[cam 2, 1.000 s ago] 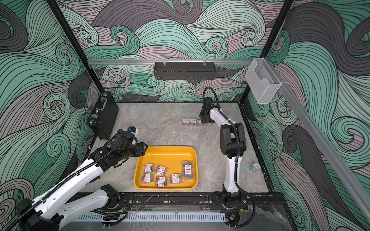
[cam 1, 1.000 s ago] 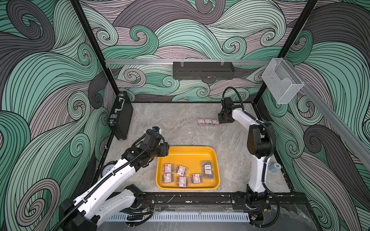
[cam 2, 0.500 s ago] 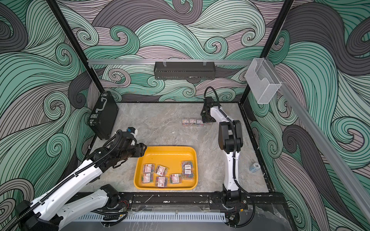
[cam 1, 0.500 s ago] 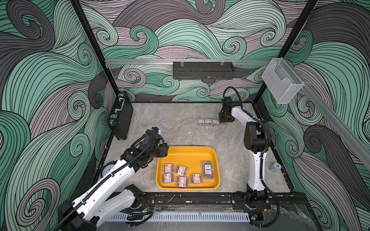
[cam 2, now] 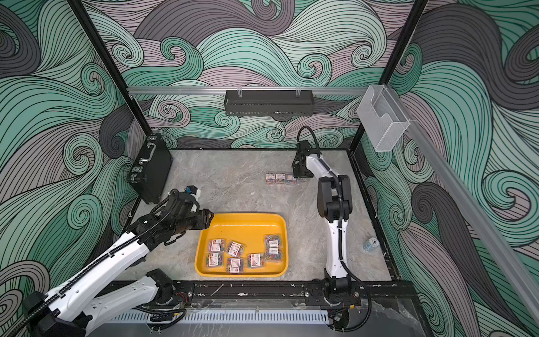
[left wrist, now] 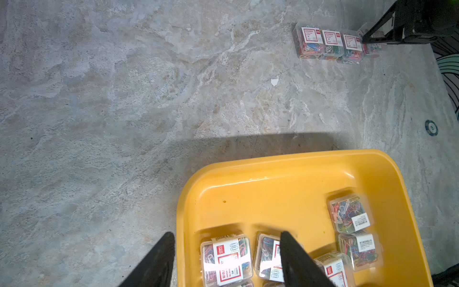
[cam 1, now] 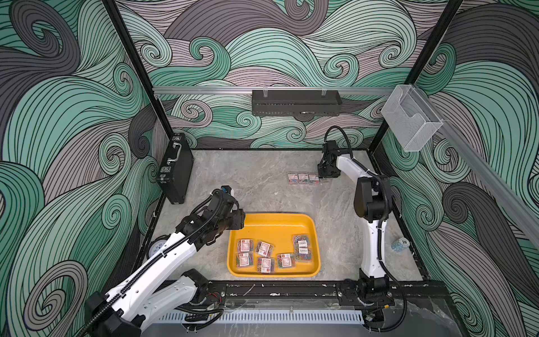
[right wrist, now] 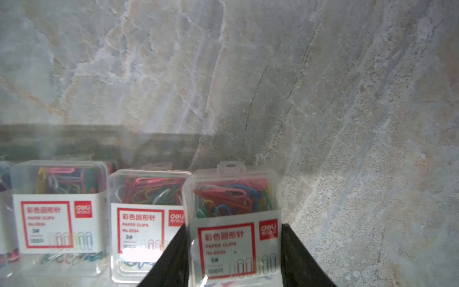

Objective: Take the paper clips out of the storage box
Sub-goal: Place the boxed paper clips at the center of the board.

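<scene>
Fingers spread and empty, the left gripper (left wrist: 227, 234) hovers over the storage box (left wrist: 273, 174), where seven boxes of paper clips (left wrist: 227, 258) lie beneath and beyond its tips. Farther off, the right gripper (right wrist: 234, 225) pinches another box, ending a row on the table (cam 1: 262, 181). Clear and red-labelled, the boxes are probably light, stiff and slick, so grip the flat sides.

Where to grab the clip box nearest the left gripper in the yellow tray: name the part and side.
Come from above: the clip box lies flat, label up, below the rim of the yellow tray. Probably set the jaws on its two side walls, facing the tray wall and the tilted neighbour, where gaps show.
</scene>
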